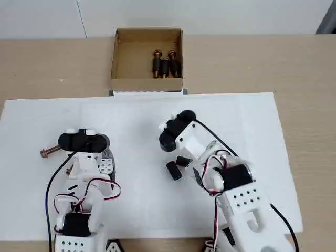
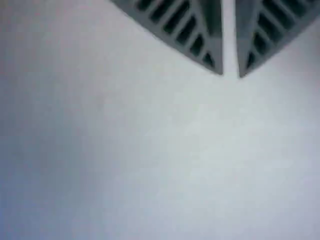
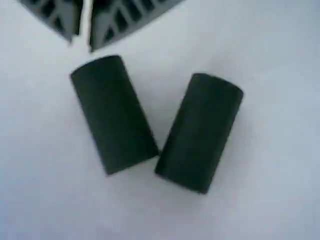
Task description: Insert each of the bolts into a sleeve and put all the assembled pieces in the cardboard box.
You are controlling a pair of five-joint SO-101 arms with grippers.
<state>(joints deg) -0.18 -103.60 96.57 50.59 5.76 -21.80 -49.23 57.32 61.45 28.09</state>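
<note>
Two sleeves point(image 3: 112, 115) touch (white sheet point(image 1: 252, 121) beneath) beside right gripper point(image 3: 83, 40).

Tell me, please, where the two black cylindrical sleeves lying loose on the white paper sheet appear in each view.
High view: the two black cylindrical sleeves lie near the picture's centre on the white paper sheet, beside the right arm.
Right wrist view: mid-picture, close together in a V.
Left wrist view: another stretch of the sheet, away from them.
Shared landmark: the white paper sheet.
</note>
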